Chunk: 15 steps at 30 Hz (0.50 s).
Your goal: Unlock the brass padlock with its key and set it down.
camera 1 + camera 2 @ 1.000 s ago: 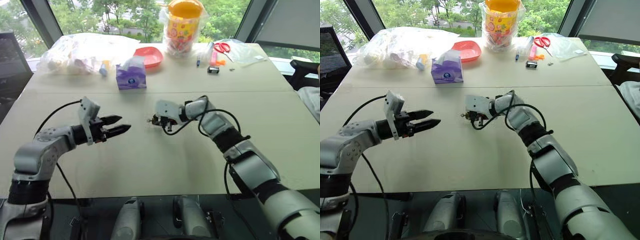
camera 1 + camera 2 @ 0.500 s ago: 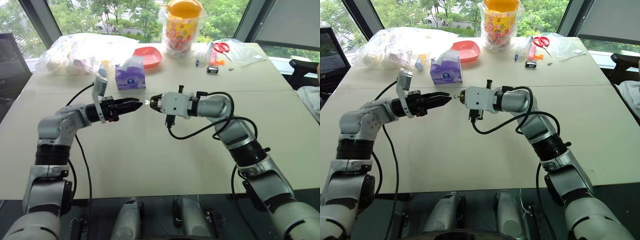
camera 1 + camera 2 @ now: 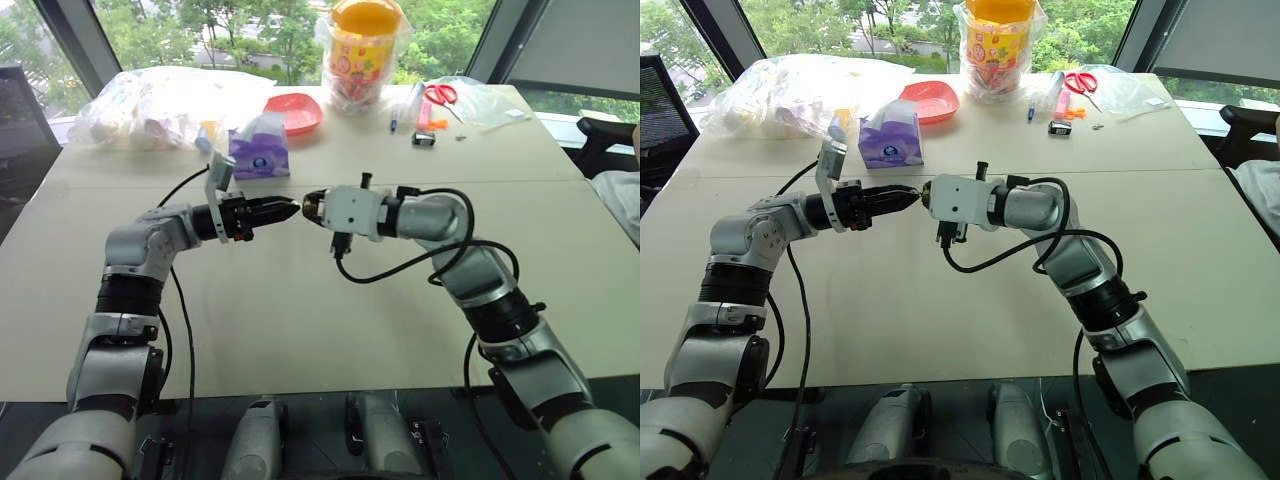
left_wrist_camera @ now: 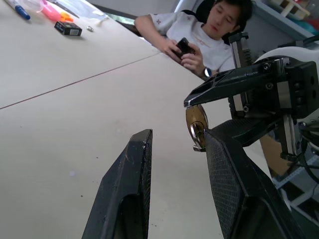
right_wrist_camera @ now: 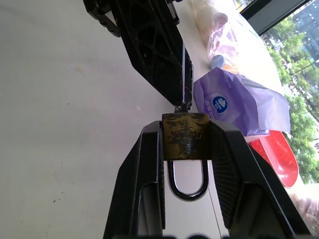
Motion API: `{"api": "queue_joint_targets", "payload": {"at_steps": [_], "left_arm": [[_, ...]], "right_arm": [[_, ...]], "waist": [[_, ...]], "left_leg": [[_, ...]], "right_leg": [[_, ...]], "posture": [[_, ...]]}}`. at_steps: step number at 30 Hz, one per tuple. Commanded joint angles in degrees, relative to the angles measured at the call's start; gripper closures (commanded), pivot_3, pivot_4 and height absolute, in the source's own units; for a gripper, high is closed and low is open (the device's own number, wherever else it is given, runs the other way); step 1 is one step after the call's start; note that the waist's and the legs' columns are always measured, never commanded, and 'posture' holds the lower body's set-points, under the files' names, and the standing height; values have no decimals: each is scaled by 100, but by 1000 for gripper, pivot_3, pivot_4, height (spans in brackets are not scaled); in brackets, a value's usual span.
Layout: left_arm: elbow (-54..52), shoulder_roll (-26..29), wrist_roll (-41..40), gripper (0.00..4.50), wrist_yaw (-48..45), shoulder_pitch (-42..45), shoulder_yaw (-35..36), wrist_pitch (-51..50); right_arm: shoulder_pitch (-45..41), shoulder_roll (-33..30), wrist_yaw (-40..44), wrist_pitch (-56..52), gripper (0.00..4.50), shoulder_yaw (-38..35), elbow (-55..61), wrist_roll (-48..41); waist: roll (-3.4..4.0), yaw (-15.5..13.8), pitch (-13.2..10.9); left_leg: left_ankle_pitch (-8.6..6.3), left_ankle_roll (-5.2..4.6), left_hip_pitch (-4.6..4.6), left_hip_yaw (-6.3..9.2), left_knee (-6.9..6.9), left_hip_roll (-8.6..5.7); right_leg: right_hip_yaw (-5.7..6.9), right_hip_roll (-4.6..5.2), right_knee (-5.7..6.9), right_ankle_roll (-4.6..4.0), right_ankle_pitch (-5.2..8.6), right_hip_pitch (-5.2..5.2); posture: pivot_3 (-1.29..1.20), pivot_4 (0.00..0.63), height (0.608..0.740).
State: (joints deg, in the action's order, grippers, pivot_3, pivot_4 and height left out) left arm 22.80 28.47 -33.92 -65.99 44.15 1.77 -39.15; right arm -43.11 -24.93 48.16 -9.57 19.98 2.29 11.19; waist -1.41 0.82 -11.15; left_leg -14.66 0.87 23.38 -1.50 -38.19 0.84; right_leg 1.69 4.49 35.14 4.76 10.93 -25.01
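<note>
Brass padlock [image 5: 185,135]: clamped between the two black fingers of the right gripper [image 5: 185,149], held in the air above the table [image 3: 300,320] – its silver shackle [image 5: 187,180] points back toward the wrist, its flat bottom face points away from the gripper.
Right gripper: closed tight on the padlock body, one finger on each side.
Key [image 5: 185,82]: a thin silver blade that meets the padlock's bottom face; whether it is fully inside, I cannot tell.
Left gripper [image 3: 283,209]: tip to tip with the right gripper, fingers narrow; in the right wrist view they seem to pinch the key, but the grip itself is not clear.
Left wrist view: the padlock sits just beyond one finger [image 4: 234,179], with a small gap between the fingers.
Tissue pack [image 3: 261,152]: purple, on the table beyond the two grippers.
Red plate [image 3: 297,112]: farther behind the tissue pack.
Person [image 4: 199,35]: seated beyond the table – holds a phone.
</note>
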Motion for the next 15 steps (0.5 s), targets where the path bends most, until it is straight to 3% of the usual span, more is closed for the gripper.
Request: {"api": "queue_joint_targets", "payload": {"at_steps": [1, 2, 3, 8, 15], "left_arm": [[-78, -2, 36, 3891, -109, 147, 52, 107], [-76, -14, 40, 4301, -105, 157, 61, 110], [-73, -31, 42, 4405, -92, 165, 84, 130], [-226, 17, 308, 4405, -174, 89, -132, 356], [-470, 215, 1582, 4405, -262, -189, -805, 2252]], "right_arm": [[-32, -42, -24, 5, 3803, -82, 343, 0], [-29, -45, -16, -2, 3803, -81, 352, -7], [-28, -42, -13, -9, 3803, -79, 359, -11], [-51, -1, -6, -22, 3803, -49, 360, -14], [-73, 28, 51, -62, 3803, -58, 316, -81]], "waist": [[0, -1, 0], [0, -1, 0], [0, -4, 0], [0, -3, 0], [0, -6, 0]], "left_leg": [[0, 0, 0, 0, 0, 0], [0, 0, 0, 0, 0, 0], [0, 0, 0, 0, 0, 0], [0, 0, 1, 0, 0, 0], [0, 0, 1, 0, 0, 0]], "right_leg": [[0, 0, 0, 0, 0, 0], [0, 0, 0, 0, 0, 0], [0, 0, 0, -2, 1, 0], [0, 0, -1, -7, 5, 0], [0, 1, -1, -13, 8, 0]], "posture": [[0, 150, 740], [0, 150, 740], [0, 150, 740], [0, 150, 740], [0, 150, 740]]}}
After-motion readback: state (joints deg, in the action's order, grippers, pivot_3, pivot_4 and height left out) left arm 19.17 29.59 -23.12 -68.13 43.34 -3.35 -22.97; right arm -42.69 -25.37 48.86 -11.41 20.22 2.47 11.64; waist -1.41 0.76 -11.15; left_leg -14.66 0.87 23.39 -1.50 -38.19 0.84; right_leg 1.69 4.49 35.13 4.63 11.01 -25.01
